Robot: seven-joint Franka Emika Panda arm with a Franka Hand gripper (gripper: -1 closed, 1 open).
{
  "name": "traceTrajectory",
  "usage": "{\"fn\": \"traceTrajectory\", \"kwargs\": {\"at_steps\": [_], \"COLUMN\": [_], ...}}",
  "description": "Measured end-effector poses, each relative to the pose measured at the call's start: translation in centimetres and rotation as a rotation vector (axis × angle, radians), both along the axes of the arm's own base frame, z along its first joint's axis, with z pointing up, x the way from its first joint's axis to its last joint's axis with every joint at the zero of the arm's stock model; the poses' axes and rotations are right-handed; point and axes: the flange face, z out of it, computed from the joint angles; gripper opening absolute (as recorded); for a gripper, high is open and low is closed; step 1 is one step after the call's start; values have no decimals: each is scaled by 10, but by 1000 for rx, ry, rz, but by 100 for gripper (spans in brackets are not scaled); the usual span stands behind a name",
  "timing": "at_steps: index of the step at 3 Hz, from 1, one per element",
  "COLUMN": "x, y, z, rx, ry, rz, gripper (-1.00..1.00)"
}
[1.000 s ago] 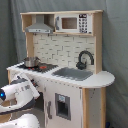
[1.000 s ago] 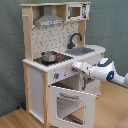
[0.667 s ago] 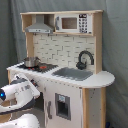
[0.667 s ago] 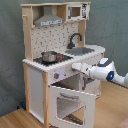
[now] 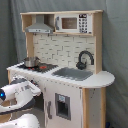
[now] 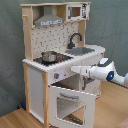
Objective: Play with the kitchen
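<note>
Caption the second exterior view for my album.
Robot arm reaches toward the toy kitchen's knob panel above its open oven door.

In the second exterior view, the white-and-wood toy kitchen's windowed oven door (image 6: pixel 70 102) hangs open below the white robot gripper (image 6: pixel 75 69). The knob panel (image 6: pixel 59 75) stands directly ahead. Above it, a small metal pot (image 6: pixel 49 56) occupies the black stovetop (image 6: pixel 56 58); the grey sink basin (image 6: pixel 82 51) lies clear.

Soft, even indoor light; both exterior views slightly blurred.
</note>
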Motion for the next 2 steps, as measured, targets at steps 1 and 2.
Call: {"fn": "traceTrajectory", "kwargs": {"at_steps": [1, 2], "x": [0, 0], "y": [0, 1], "z": [0, 0], "rx": [-112, -221], "ry": [-4, -7], "rz": [13, 25], "gripper": [-100, -100]}}
